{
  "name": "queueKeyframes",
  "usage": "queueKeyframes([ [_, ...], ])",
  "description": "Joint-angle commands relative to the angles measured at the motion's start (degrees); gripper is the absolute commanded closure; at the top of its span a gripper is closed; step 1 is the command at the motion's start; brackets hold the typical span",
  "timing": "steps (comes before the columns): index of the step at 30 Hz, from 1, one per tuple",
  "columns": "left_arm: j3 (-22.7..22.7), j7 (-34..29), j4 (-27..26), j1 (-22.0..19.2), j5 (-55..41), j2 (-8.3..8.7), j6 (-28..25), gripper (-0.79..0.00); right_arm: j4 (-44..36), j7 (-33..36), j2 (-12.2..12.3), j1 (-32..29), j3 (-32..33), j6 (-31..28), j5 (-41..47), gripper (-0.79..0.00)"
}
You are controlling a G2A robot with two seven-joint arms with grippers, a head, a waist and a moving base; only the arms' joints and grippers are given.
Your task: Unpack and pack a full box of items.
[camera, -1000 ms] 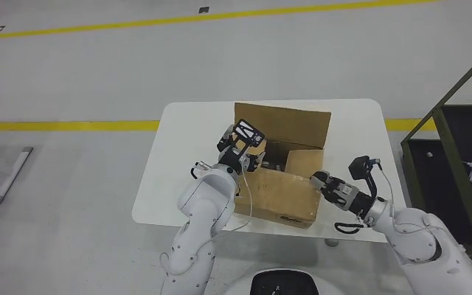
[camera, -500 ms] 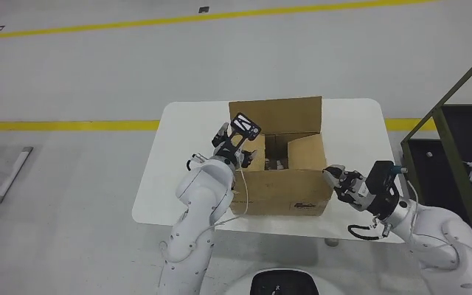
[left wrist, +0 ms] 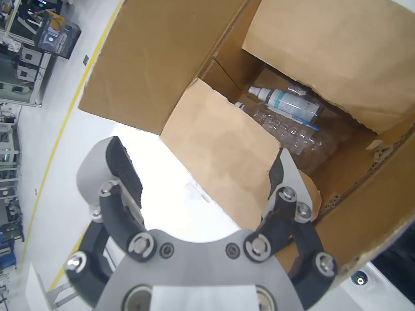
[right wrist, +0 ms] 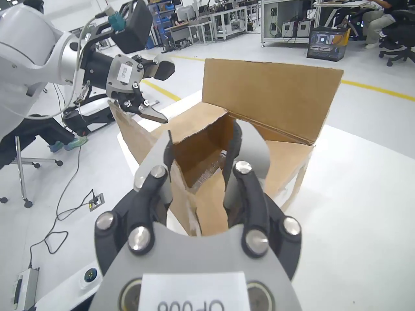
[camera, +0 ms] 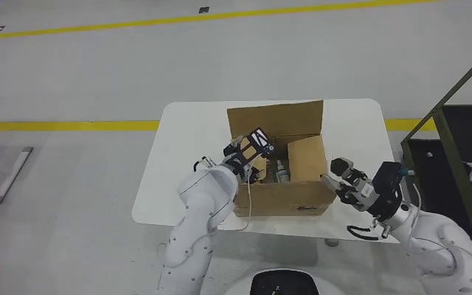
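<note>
1. The box (camera: 284, 198) sits on the white table (camera: 177, 162). Its near wall is now almost square to the table's near edge, where a second ago it lay skewed.
2. The right gripper (camera: 333, 174) backed off the box's right end half a second ago and is now just beside it again. Its fingers are spread toward that end and grip nothing.
3. The left gripper (left wrist: 197, 160) has shifted from outside the left flap (left wrist: 223, 150) to above it. It is released, with both fingers outside the box.
4. A spray bottle (left wrist: 287, 102) and a crushed clear bottle (left wrist: 291, 134) lie inside on the box floor. I judge the flaps are being cleared and unpacking has not begun.
5. The far flap (camera: 274, 118) stands upright.
</note>
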Motion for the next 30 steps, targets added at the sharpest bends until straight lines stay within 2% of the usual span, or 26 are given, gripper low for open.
queueKeyframes([
  [1,0.12,-0.48,-0.76,0.59,-0.36,0.17,-1.02,-0.785,0.08,-0.05,-0.01,-0.15,0.52,0.56,5.03,-0.785],
  [2,0.15,-0.71,-1.27,0.90,-0.63,0.24,-1.18,-0.785,0.24,0.26,0.00,-0.20,0.92,1.03,7.98,-0.785],
  [3,0.34,-0.77,-1.76,1.22,-1.06,0.32,-1.80,-0.785,0.28,1.21,0.06,-0.10,1.59,2.34,9.82,-0.520],
  [4,0.44,-0.92,-2.31,1.47,-1.20,0.41,-2.33,-0.785,-0.05,1.73,0.10,0.16,2.23,3.78,11.07,-0.348],
  [5,0.64,-0.86,-3.05,1.76,-1.38,0.50,-2.84,-0.785,-0.05,2.15,0.08,0.17,2.34,4.78,13.14,0.000],
  [7,1.12,-0.90,-4.44,2.57,-2.48,0.66,-4.32,-0.785,-0.15,4.49,0.14,0.52,2.35,6.22,16.99,0.000],
  [11,1.76,0.07,-6.89,4.04,-3.32,1.27,-6.51,-0.785,0.48,11.02,0.40,1.69,0.38,6.64,19.20,0.000],
  [17,1.28,0.50,-8.92,5.71,-3.63,2.24,-6.93,-0.785,5.04,20.92,0.70,3.68,-5.85,2.11,21.82,0.000],
  [20,-0.65,-0.26,-9.63,6.30,-5.24,2.51,-4.92,-0.785,6.36,23.44,0.98,3.61,-7.01,-0.76,20.58,0.000],
  [23,-2.09,-0.72,-9.66,6.33,-5.49,2.73,-2.71,-0.785,7.05,24.30,1.26,3.11,-7.72,-3.47,17.36,0.000],
  [30,-2.56,0.94,-6.97,4.67,-6.46,2.90,1.42,-0.785,7.89,19.49,1.45,2.31,-8.88,-5.45,8.70,0.000],
])
